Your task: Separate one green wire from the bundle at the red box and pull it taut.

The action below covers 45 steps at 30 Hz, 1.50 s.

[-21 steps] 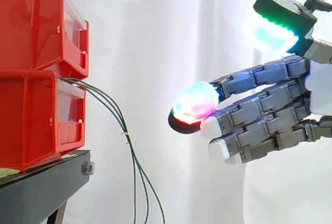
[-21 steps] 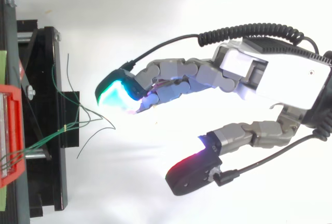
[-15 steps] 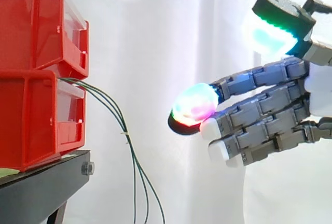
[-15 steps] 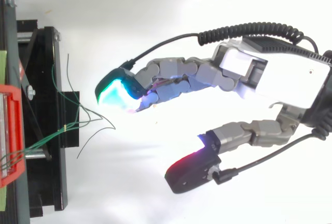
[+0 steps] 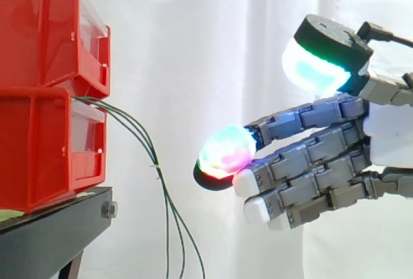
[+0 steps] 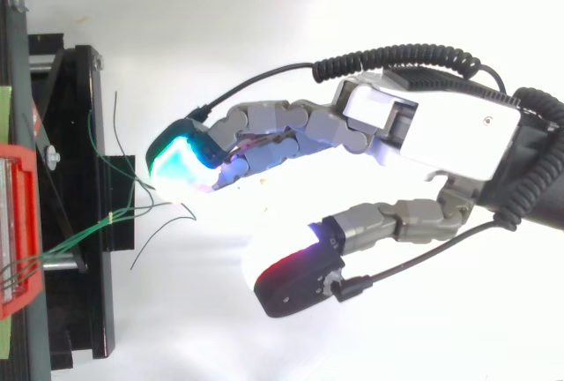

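Side view is showing two glossy red plastic bins stacked one on the other, the upper bin (image 5: pixel 45 30) sitting on the lower bin (image 5: pixel 45 153), and both resting on a matte black stand (image 5: pixel 55 227) in front of a softly folded white fabric curtain (image 5: pixel 193 46). A bundle of thin green wires (image 5: pixel 145 140) is coming out at the seam between the bins' clear front panels, arching outward and then hanging down past the stand's edge as slack, slightly splayed strands.

The robot hand (image 5: pixel 322 159), built of grey segmented links with a white palm shell, is reaching in from the right at about the height of the lower bin. Its fingers are lying stacked and nearly straight, pointing towards the wires, and the foremost rounded pad (image 5: pixel 224 153) is glowing green, cyan and magenta. A clear gap is separating that pad from the strands. The thumb, with its broad cyan-lit pad (image 5: pixel 315 66), is standing well above the fingers.

From the top view, the hand (image 6: pixel 441 130) is spreading wide, thumb and fingers held apart with nothing between them, while the cyan fingertip (image 6: pixel 176 160) is hovering just beside the wires' loose curling ends (image 6: pixel 145 209).
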Motion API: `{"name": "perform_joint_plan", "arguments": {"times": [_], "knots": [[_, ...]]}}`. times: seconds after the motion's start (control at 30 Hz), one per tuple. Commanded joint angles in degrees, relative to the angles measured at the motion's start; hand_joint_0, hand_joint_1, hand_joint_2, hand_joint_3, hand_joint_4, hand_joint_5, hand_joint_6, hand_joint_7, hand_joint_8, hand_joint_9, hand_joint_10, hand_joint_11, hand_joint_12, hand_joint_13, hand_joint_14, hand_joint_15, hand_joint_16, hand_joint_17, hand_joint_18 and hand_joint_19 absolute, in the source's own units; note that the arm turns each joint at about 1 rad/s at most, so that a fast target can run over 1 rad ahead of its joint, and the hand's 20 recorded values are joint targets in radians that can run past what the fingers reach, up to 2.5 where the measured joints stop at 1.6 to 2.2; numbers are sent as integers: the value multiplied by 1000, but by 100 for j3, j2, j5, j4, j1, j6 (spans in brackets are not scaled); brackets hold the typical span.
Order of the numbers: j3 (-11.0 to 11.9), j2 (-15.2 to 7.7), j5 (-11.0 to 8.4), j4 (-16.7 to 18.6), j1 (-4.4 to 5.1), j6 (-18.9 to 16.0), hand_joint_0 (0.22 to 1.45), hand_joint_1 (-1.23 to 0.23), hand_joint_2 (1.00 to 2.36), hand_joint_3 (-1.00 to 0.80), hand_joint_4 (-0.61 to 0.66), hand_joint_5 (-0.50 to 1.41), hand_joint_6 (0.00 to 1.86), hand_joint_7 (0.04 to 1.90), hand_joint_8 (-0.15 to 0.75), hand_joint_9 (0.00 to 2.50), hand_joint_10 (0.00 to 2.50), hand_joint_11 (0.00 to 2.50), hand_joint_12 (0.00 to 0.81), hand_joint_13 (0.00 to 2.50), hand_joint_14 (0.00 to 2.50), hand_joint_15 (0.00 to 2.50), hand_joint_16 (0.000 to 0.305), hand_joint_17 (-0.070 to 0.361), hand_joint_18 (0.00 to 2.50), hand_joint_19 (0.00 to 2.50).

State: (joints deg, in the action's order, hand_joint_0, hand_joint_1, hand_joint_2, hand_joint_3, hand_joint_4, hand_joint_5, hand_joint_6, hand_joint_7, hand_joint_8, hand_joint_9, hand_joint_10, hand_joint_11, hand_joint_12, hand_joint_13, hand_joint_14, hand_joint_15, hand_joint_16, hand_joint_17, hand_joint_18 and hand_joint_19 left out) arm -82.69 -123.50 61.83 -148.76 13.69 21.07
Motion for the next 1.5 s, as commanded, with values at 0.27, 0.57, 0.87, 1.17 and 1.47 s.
{"name": "perform_joint_plan", "arguments": {"times": [0.27,0.57,0.87,1.17,1.47], "knots": [[420,-447,57,84,-130,-103,560,-511,1007,-431,262,-174,502,727,298,671,4,107,389,678,10,244,56,127,540,258],[640,-500,110,-74,-165,38,561,-510,1007,-434,262,-173,502,727,299,670,4,114,391,680,9,252,57,128,536,251],[868,-860,101,154,-183,108,539,-568,1003,-468,259,-171,502,735,290,637,5,126,417,348,5,147,65,147,209,154],[1264,-1221,242,163,-112,108,534,-626,1002,-480,254,-155,503,767,287,650,6,145,410,290,4,124,67,150,146,137],[1387,-1335,224,181,46,266,546,-598,1003,-468,278,-141,503,794,292,682,6,156,407,320,4,124,65,146,208,156]]}}
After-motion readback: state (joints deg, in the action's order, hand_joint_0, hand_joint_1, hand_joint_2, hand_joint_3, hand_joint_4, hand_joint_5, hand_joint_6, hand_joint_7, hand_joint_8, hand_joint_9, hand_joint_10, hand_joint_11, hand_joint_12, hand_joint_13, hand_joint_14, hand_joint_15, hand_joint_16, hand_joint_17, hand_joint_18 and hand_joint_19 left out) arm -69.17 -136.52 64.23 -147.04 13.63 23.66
